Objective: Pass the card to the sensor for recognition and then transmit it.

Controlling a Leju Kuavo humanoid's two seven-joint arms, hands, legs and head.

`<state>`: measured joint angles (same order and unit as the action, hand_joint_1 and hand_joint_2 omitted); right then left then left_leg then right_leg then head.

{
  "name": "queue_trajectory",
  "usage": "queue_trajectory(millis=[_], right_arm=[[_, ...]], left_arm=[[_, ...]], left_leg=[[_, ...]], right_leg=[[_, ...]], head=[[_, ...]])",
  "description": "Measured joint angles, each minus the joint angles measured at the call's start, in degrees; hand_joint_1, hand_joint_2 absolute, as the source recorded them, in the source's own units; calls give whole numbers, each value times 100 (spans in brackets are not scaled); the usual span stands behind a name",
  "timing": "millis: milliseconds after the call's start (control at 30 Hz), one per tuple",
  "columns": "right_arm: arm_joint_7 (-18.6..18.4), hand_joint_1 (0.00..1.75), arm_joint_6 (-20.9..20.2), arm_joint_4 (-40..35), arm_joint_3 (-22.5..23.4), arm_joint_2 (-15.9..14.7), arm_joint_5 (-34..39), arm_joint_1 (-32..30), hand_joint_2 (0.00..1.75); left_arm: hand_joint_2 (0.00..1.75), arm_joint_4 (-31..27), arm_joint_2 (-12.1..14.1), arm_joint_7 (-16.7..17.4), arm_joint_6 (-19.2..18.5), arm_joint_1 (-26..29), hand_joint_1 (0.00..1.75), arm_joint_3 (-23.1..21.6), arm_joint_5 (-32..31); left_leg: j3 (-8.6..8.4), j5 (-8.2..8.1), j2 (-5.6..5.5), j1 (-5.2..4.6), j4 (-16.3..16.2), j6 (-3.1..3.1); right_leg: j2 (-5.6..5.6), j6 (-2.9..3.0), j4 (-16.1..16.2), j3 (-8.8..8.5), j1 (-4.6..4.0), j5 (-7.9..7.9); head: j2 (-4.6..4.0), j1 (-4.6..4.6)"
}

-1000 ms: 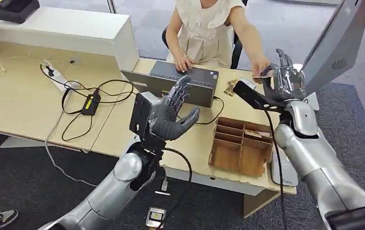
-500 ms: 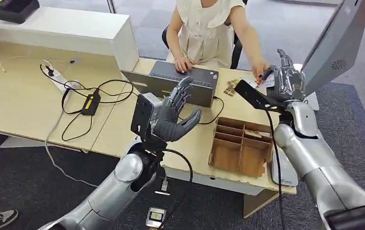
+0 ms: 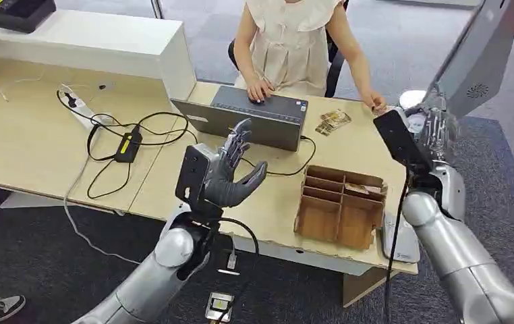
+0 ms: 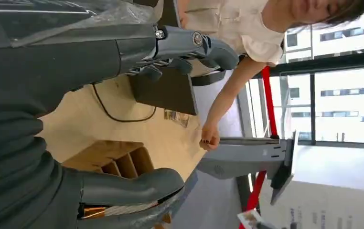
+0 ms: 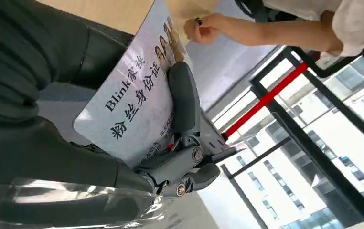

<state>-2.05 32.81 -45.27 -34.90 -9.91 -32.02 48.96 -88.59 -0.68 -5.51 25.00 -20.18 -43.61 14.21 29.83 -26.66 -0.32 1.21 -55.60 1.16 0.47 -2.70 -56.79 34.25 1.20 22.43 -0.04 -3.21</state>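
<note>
Right hand (image 5: 137,143) pinches the card (image 5: 132,102) flat — printed face out, presumably for reading by the sensor panel (image 3: 473,64) just beyond it; left hand (image 3: 231,175) spread, holding nothing, over the desk (image 3: 32,135).

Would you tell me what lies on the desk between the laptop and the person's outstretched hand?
In the head view, a small pile of cards lies between the laptop and the person's hand.

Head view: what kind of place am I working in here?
Probably an office reception or check-in desk. A person sits behind the wooden desk at a laptop, a grey screen on a stand rises beside it, and the right hand holds a printed card in its fingers.
</note>
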Motion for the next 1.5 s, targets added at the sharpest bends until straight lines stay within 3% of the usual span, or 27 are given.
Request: queue_trajectory(millis=[267,533,667,800,1067,1500], right_arm=[[-407,175,-313,-1335,857,-721,-256,-1229,175],[-416,175,-863,-1879,1226,-981,-918,-1814,175],[-383,175,-1303,-1885,1217,-985,-948,-1908,175],[-389,175,-1482,-1826,1173,-937,-929,-1985,175],[-457,175,-1618,-1433,1040,-714,-732,-2110,175],[-306,175,-1594,-727,974,-636,-494,-2126,175]], left_arm=[[175,-197,94,66,-118,264,0,151,-105],[175,-214,96,0,-208,292,0,195,-94],[175,-225,96,-4,-153,288,0,195,15],[175,-251,94,-4,-171,280,0,197,41],[175,-251,61,29,-409,274,0,199,-7],[175,-251,59,107,-365,313,0,197,-50]], left_leg=[[1,-2,1,1,1,-1],[0,-1,5,1,3,0],[1,0,4,1,2,0],[2,-1,3,1,3,0],[4,-1,3,2,4,0],[4,-1,2,2,4,0]], right_leg=[[0,0,1,-1,0,0],[2,0,1,-2,0,0],[2,0,1,-2,0,0],[2,0,0,-2,0,0],[1,0,0,-1,0,1],[1,0,0,-1,0,1]], head=[[0,-2],[0,-2],[0,0],[0,0],[0,-2],[0,0]])
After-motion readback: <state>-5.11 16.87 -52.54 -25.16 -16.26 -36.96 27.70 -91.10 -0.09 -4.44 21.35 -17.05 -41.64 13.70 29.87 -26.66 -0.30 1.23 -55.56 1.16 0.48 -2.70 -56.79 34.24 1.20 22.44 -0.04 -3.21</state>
